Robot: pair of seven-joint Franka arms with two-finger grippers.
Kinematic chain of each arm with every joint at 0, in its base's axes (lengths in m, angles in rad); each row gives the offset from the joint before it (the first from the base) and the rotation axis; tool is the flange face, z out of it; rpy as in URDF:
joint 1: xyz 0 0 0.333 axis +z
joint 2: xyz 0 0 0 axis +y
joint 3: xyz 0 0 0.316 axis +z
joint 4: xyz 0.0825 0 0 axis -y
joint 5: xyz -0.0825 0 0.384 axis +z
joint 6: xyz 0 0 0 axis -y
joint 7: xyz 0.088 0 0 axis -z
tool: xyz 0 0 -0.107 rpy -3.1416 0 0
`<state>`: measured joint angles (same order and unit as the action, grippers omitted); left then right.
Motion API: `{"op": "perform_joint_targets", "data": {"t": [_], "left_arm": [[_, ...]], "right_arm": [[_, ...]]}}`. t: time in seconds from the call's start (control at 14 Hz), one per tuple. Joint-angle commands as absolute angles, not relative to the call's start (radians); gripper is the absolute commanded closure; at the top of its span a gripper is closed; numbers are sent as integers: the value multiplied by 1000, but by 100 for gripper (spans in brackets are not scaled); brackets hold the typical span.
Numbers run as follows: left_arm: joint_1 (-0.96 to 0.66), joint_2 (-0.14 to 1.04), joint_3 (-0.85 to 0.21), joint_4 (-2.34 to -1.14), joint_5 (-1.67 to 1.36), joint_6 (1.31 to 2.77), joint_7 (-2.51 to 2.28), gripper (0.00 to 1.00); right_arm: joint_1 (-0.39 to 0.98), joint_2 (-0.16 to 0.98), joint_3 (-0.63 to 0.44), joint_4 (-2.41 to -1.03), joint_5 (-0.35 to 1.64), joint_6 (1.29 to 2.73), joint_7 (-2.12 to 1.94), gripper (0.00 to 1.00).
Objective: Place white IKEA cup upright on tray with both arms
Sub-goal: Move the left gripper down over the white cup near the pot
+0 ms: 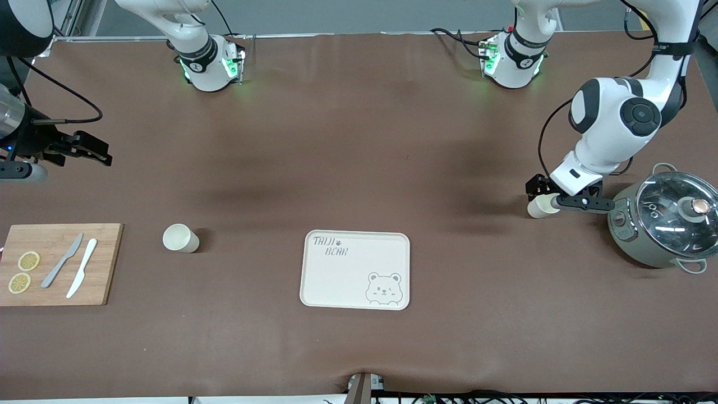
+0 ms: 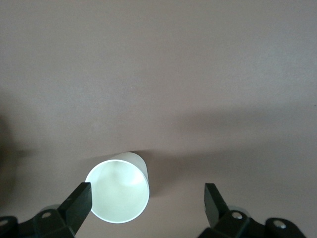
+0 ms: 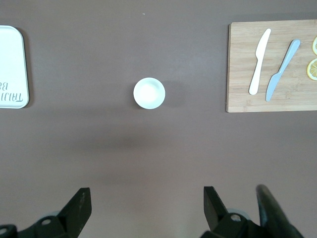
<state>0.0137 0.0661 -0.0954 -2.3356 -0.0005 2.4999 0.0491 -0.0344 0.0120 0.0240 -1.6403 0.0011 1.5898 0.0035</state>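
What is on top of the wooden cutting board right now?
On the wooden cutting board lie a grey knife, a white knife and two lemon slices, side by side. No cup is on it. What the knives and slices cover is hidden.

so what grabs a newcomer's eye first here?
The bear-print tray lies bare mid-table, nearest the front camera. Two white cups stand upright off it: one cup between the tray and the cutting board, the other cup at the open left pincer beside the glass-lidded pot. The open right pincer hangs above the cutting board's end of the table.
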Motion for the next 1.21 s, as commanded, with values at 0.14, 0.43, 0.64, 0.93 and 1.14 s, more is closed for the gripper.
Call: {"op": "perform_joint_targets", "data": {"t": [0.14,0.43,0.64,0.93,1.14], "left_arm": [[18,31,-100,-2436,-17,2600,64,0],[17,38,-100,-2460,-17,2626,64,0],[17,72,-100,-2462,-17,2664,64,0],[17,120,-100,-2465,-17,2723,64,0],[18,149,-100,-2474,-17,2769,64,0]], "right_arm": [[-34,17,21,-1612,-14,1572,18,0],[-28,17,23,-1611,-14,1572,11,0],[-31,17,21,-1609,-14,1572,9,0],[-34,17,21,-1606,-14,1572,8,0],[-34,18,21,-1600,-14,1574,8,0]]}}
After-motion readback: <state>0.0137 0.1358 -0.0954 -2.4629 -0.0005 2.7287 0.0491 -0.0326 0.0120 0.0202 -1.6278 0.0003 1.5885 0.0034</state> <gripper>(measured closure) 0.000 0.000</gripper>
